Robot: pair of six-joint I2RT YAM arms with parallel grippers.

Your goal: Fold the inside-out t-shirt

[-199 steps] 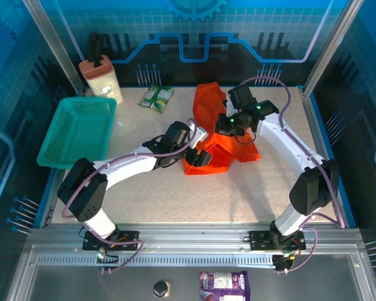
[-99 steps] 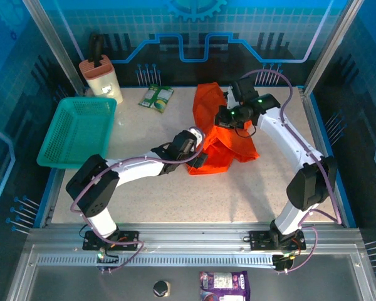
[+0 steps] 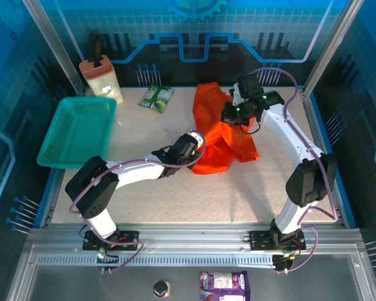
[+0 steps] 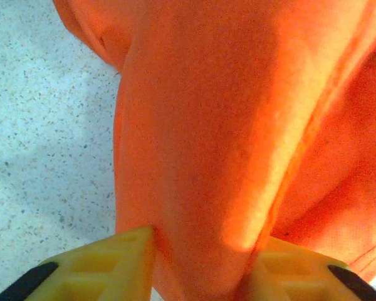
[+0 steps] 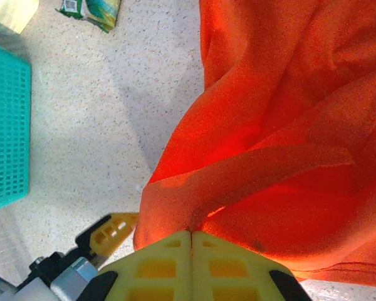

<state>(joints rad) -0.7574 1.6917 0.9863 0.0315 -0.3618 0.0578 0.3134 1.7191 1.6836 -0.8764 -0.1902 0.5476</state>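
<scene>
The speckled desk (image 3: 144, 200) spreads pale beneath both sets of fingers, and the inside-out t-shirt (image 3: 229, 150) lies on it as a bright orange-red heap, bunched and creased rather than spread, running from one set of fingers to the other. From where I stand it looks like a light, limp thing: it will sag from whatever point it is lifted by, drag across the desk, and keep none of the shape it is given until it is laid flat. The cloth looks matt and a little grippy, so I doubt it would slip out of a firm pinch, but a loose layer could slide away from the one beneath it. The right fingers (image 5: 156, 269) are pressed tight together with a thin bit of the shirt caught at their tips, creases fanning out from that spot, and the fabric climbs up to them off the desk. The left fingers (image 4: 106, 263) are drawn in narrow around a thick rolled fold that fills the whole gap between them, low down beside the desk. To my eye a better hold would be on an edge, a hem or a shoulder seam, one layer at each side, since a grab in the middle of a bundle like this only gathers more wrinkles. A stitched hem (image 4: 313, 119) shows just beyond the left fingers.
</scene>
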